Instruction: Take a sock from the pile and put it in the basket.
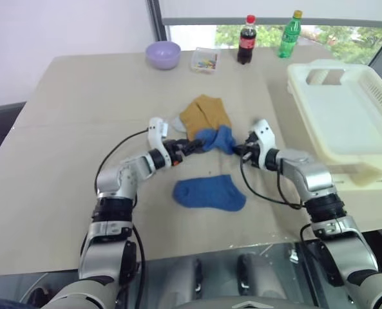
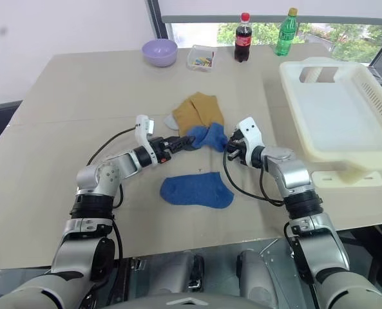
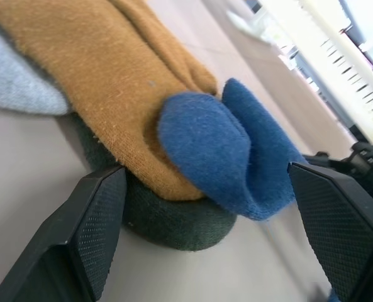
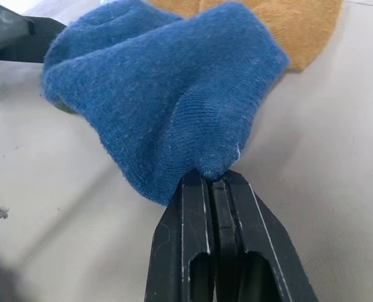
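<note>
**My two grippers at the sock pile, one pinching the blue sock**

Table (image 1: 62, 116): a broad beige top carrying everything below.

Basket (image 1: 371, 96): cream-white, slatted, with a handle hole; it stands at my far right on the table, well apart from the pile and from both my grippers.

Pile (image 1: 205, 122): a small heap near the table's middle, made of mustard socks (image 1: 205, 112) on top, a grey sock (image 1: 178, 122) peeking out at the left edge, and a dark green piece (image 3: 173, 220) underneath, seen from my left wrist.

Second blue sock (image 1: 210, 193): lies flat and alone on the table, nearer to me than the pile, between my two arms.

Sock (image 1: 218, 139): the blue one, bunched at the pile's near edge, touching the mustard socks. One end of it is caught in my right gripper.

Right gripper (image 4: 212, 182): my fingers here are pressed together, pinching a fold of the sock.

Left gripper (image 3: 211, 207): my fingers (image 3: 92, 226) here stand spread wide, on either side of the pile's near end, holding nothing.

Far edge: a lilac bowl (image 1: 163, 54), a small clear box (image 1: 205, 60), a cola bottle (image 1: 247, 40) and a green bottle (image 1: 290, 35).
</note>
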Tool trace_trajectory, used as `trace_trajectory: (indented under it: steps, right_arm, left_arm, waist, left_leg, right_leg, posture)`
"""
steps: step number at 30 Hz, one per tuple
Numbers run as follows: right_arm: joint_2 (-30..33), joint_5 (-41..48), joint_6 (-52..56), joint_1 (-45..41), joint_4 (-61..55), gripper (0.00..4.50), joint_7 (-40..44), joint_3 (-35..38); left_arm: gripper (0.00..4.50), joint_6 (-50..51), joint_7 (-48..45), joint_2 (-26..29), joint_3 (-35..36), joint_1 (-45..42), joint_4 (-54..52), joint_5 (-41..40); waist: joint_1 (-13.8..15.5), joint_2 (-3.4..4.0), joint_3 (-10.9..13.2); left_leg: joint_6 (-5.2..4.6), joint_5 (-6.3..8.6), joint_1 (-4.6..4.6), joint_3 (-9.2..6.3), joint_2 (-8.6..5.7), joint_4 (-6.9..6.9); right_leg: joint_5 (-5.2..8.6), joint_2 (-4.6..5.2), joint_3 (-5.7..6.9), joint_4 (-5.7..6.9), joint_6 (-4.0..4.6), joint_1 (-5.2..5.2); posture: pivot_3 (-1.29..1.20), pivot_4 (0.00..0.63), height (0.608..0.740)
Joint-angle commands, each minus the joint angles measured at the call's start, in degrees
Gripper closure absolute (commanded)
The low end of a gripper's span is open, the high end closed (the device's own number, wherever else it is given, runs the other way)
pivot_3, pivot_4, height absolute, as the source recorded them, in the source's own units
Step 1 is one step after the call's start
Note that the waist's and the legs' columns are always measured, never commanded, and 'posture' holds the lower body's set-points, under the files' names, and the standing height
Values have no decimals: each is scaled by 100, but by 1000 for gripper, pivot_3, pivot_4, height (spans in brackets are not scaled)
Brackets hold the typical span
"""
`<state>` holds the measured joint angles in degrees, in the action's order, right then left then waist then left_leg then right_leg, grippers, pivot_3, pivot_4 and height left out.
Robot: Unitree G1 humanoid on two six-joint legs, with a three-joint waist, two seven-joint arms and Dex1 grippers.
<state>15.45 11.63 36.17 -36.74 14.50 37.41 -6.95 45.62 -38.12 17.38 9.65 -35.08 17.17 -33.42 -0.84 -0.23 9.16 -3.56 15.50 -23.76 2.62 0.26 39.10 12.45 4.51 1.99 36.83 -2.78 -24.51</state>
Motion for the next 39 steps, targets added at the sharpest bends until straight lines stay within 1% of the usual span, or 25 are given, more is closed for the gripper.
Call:
trace_trajectory:
  steps: [1, 9, 14, 17, 21, 26, 32, 39]
  right_arm:
    - [-40, -23, 34, 51, -148, 4452, -12, -86]
    - [-90, -47, 13, 31, -123, 4452, -48, -88]
    - [-127, -55, 36, 82, -183, 4452, -73, -86]
    - [-155, -57, 57, 113, -228, 4452, -88, -91]
    - [-172, -71, 47, 119, -215, 4452, -104, -72]
    - [-178, -70, 70, 159, -272, 4452, -132, -67]
    - [-191, -59, 74, 197, -308, 4452, -159, -51]
    - [-211, -57, 102, 192, -346, 4452, -180, -43]
  left_arm:
    - [158, 124, 14, -57, 122, 23, -272, -213]
    - [158, 352, 333, -251, 580, -116, -44, -504]
    - [158, 438, 382, -270, 652, -106, -79, -597]
    - [158, 663, 354, -331, 732, -84, -216, -866]
    - [158, 1027, 216, -284, 710, 20, -474, -1172]
    - [158, 1296, 203, -213, 753, 88, -505, -1365]
    - [158, 1689, -50, -91, 740, 151, -731, -1731]
    - [158, 1546, 81, -140, 621, 126, -590, -1598]
  waist:
    - [-4, 0, 0]
    - [-7, -1, -1]
    - [-12, -1, -1]
    - [-11, -1, -1]
    - [-12, -1, -1]
    - [-12, -2, -1]
    - [-8, -2, -1]
    - [-11, -2, -2]
  left_leg:
    - [0, 0, 0, 0, 0, 0]
    - [0, 0, 1, 1, 0, 2]
    - [0, 0, 2, 1, 0, 2]
    - [0, 0, 2, 1, 0, 2]
    - [0, 0, 2, 1, 0, 3]
    - [1, 0, 3, 1, 1, 3]
    - [1, 0, 2, 1, 0, 4]
    - [1, -1, 4, 1, 0, 5]
  right_leg:
    - [0, 0, -1, 0, 0, 0]
    - [0, 0, -3, 2, 0, 0]
    - [0, -1, -3, 4, 0, 0]
    - [0, -1, -4, 4, 0, 0]
    - [0, -1, -4, 4, 0, 0]
    - [0, -1, -5, 5, 0, 0]
    - [0, -2, -6, 6, 0, 0]
    - [0, -3, -8, 7, 0, 0]
  posture:
    - [0, 150, 740]
    - [0, 150, 740]
    - [0, 150, 740]
    - [0, 150, 740]
    - [0, 150, 740]
    - [0, 150, 740]
    - [0, 150, 740]
    - [0, 150, 740]
